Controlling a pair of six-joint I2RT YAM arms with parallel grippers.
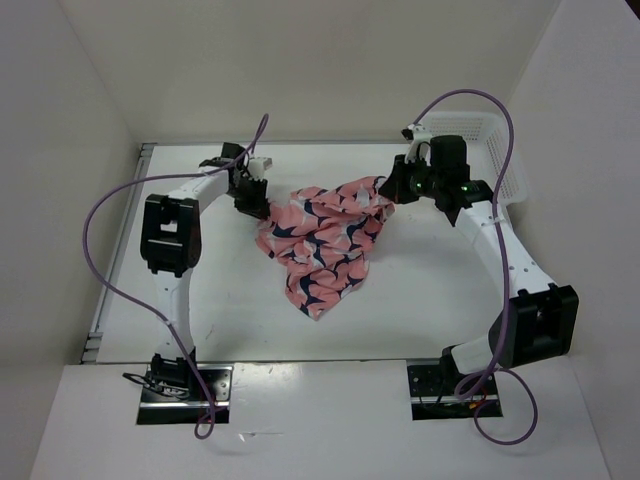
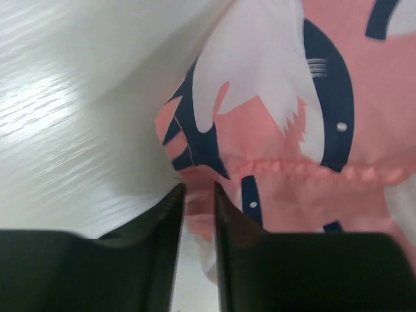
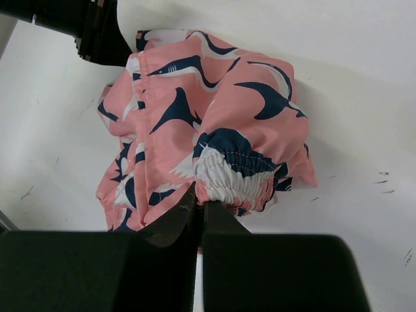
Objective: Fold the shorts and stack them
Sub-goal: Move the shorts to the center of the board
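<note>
The salmon-pink shorts (image 1: 325, 240) with navy and white fish shapes lie crumpled mid-table, stretched between both arms. My left gripper (image 1: 250, 200) sits at their left edge. In the left wrist view its jaws (image 2: 199, 188) stand close together with a fold of the shorts (image 2: 312, 130) at their tips. At the upper right corner of the cloth, my right gripper (image 1: 392, 188) holds it well above the table. The right wrist view shows that gripper (image 3: 200, 203) shut on the gathered elastic waistband of the shorts (image 3: 214, 110).
A white mesh basket (image 1: 480, 135) stands at the back right, just behind the right arm. White walls close in the table (image 1: 230, 300) on three sides. The left arm's dark wrist (image 3: 97, 29) shows at the top left of the right wrist view.
</note>
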